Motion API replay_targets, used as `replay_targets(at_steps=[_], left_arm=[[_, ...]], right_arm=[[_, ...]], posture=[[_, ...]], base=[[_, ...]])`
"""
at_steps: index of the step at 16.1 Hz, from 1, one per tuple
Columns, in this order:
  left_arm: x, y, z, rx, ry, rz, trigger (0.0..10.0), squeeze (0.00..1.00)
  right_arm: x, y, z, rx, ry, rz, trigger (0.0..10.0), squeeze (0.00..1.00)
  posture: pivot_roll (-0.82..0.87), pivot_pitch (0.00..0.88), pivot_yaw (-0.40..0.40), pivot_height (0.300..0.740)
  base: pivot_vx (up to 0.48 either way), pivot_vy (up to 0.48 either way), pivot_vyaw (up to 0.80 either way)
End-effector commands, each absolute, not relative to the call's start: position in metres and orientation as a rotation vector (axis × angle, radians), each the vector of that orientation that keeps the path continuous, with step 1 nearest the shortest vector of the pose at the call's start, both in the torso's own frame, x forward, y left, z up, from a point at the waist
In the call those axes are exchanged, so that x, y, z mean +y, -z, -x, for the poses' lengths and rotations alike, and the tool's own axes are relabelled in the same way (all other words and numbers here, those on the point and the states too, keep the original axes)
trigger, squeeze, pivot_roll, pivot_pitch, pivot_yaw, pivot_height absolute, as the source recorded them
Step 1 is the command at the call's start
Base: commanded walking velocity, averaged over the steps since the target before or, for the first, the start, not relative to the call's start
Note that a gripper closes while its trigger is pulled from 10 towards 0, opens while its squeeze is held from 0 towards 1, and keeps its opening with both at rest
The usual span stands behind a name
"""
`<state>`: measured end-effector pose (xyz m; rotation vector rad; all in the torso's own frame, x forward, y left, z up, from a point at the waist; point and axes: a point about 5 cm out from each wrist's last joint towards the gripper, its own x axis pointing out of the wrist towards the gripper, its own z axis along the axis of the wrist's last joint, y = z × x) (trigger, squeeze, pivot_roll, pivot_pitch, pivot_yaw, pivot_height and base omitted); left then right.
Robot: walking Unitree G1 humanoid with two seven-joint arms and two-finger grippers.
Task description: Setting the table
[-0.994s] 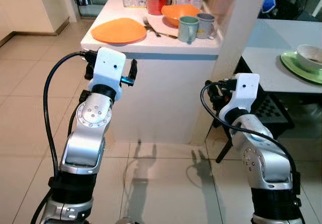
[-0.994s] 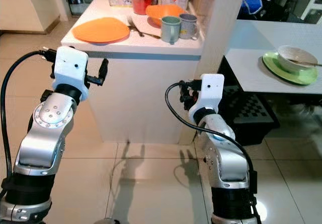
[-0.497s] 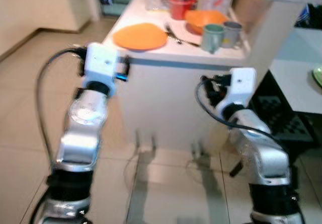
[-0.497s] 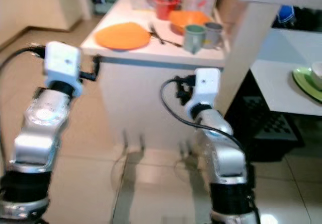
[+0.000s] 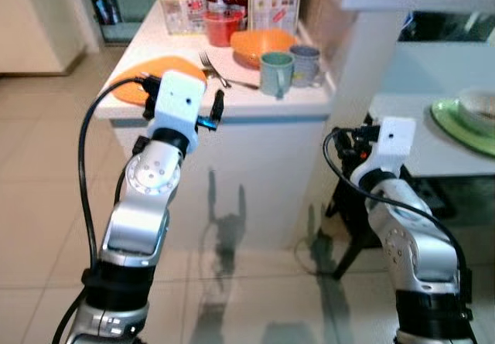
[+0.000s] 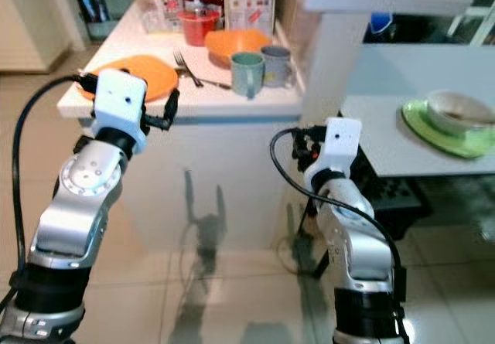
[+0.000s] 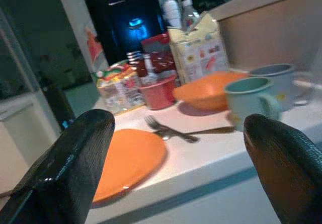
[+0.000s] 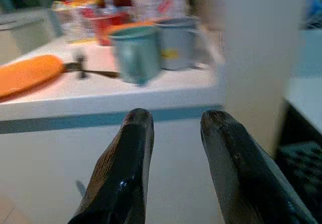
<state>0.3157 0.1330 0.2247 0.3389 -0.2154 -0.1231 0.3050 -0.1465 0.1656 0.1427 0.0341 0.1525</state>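
A white counter (image 5: 232,106) holds an orange plate (image 6: 151,73), a fork (image 5: 213,67), an orange bowl (image 5: 259,44), a green mug (image 5: 274,72) and a grey mug (image 5: 307,62). My left gripper (image 7: 178,128) is raised at the counter's front edge, just short of the plate, open wide with nothing between its fingers. My right gripper (image 8: 176,118) hangs lower, in front of the counter's right corner, below the mugs, open by a narrow gap and empty. On the grey table (image 6: 387,127) to the right, a green plate (image 6: 445,131) carries a white bowl (image 6: 456,110).
A red cup (image 5: 219,27), snack packets (image 5: 182,8) and a carton (image 5: 274,0) stand at the back of the counter. A white pillar (image 5: 363,58) rises at its right corner. A dark chair (image 5: 348,205) sits under the grey table. Tiled floor lies to the left.
The whole view has swung and steadied, and the counter now stands closer. The left gripper sits nearer the counter's edge by the orange plate. Neither gripper has taken hold of anything.
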Motion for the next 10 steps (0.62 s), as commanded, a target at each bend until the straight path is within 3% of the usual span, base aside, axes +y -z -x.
replay_targets(at_steps=[1, 4, 8, 10], left_arm=[[0.1406, -0.2243, -0.3157, -0.208, 0.102, -0.347, 10.0, 0.0], [0.1412, -0.2241, -0.3151, -0.206, 0.103, -0.346, 10.0, 0.0], [0.1425, -0.2212, -0.3125, -0.2, 0.105, -0.347, 10.0, 0.0], [0.1423, -0.2209, -0.3125, -0.2, 0.106, -0.347, 10.0, 0.0]], right_arm=[[-0.1367, -0.1673, -0.3041, 0.034, -0.202, -0.15, 10.0, 0.0], [-0.1362, -0.1647, -0.3039, 0.045, -0.21, -0.147, 10.0, 0.0], [-0.1346, -0.1665, -0.3037, 0.029, -0.207, -0.096, 10.0, 0.0], [-0.1353, -0.1659, -0.3033, 0.032, -0.202, -0.131, 10.0, 0.0]], posture=[[0.03, 0.0, -0.016, 0.74], [0.04, 0.0, -0.025, 0.74], [0.04, 0.0, -0.027, 0.74], [0.03, 0.0, -0.027, 0.74]], base=[[0.364, 0.0, 0.0], [0.36, 0.0, 0.0], [0.361, 0.0, 0.76], [0.36, 0.0, 0.0]])
